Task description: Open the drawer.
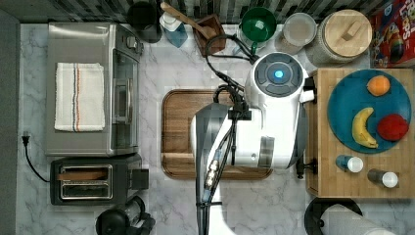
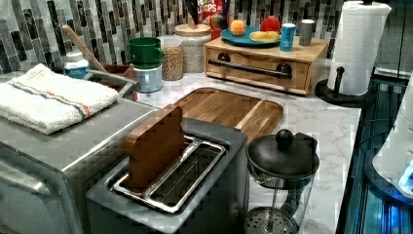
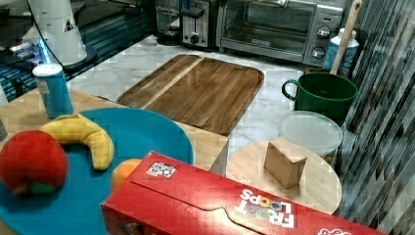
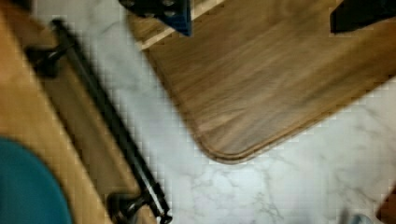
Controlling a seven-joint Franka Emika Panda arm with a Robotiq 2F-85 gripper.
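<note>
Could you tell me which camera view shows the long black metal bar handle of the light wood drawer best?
The left view: the long black metal bar handle runs unobstructed across the closed front of the light wood drawer. The wrist view shows the bar close but blurred. The top view shows one mount end beside the arm.

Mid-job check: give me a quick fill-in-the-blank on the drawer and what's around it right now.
1. The drawer is fully ____.
2. Its bar handle is coloured ____.
3. On the blue plate, the banana lies between the orange and the red ____.
4. The cutting board lies flat on the ____ counter.

Missing words: closed; black; apple; marble
</note>
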